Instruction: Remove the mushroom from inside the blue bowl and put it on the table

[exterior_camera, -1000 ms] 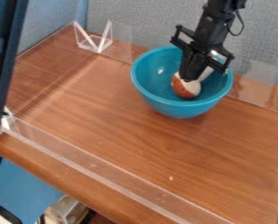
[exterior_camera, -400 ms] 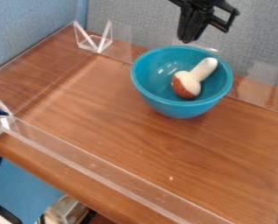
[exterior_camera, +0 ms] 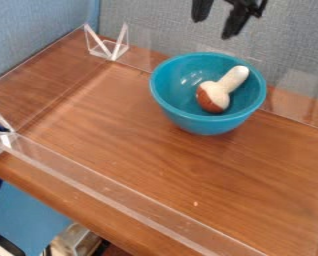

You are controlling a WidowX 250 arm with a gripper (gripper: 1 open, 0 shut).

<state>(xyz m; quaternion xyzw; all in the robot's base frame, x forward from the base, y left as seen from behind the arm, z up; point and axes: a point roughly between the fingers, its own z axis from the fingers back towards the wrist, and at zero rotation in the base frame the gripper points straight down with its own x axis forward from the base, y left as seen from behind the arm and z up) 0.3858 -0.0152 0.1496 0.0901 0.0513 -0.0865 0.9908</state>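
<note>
- The bowl (exterior_camera: 209, 95) is seen on the bench (exterior_camera: 135, 140), toward its far right corner, just inside the clear low wall (exterior_camera: 302, 100) that edges the far side.
- The mushroom (exterior_camera: 221, 88) is found inside the bowl, lying tilted: its brown cap rests low on the bowl's floor toward the near side, and its pale stem is leaned up toward the far right of the inner wall.
- The hand (exterior_camera: 223, 14) is held above the far rim of the bowl, at the top edge of the view, well apart from the mushroom. Its two fingers are spread wide and nothing is held between them.
- No part of the task can be counted as done, judging from how things lie: the mushroom is not lifted and not set on the bench.
- Everything is left: the mushroom is to be gripped, raised over the rim and put down on the bare wood.
- Plenty of free bench is offered toward the near and left edges for the placing.
- A slip is judged likely, since the stem is round and smooth and is presented at a slant.
</note>
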